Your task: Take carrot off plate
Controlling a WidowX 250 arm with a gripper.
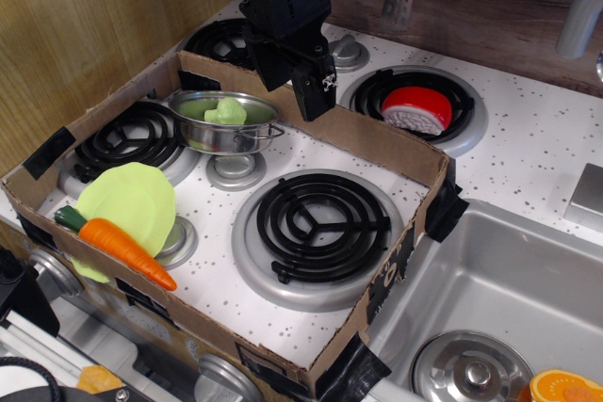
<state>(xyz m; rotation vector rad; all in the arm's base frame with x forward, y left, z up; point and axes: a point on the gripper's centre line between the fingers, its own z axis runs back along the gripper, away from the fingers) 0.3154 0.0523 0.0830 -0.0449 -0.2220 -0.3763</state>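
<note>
The orange carrot [121, 247] with a dark green stub top lies across the front edge of the lime-green plate [132, 200], its tip pointing right over the cardboard wall. The plate rests at the front left of the toy stove. My black gripper [294, 82] hangs high at the back of the stove, far from the carrot, above the cardboard rim beside the steel bowl. Its fingers [316, 87] point down with a gap between them and nothing held.
A steel bowl [231, 124] holds a green vegetable [226, 110]. A cardboard wall [377, 143] fences the stove top with its black burners [316, 223]. A red and white item [416, 107] sits on the back right burner. A sink [499, 289] with a lid and orange slice [565, 388] is at right.
</note>
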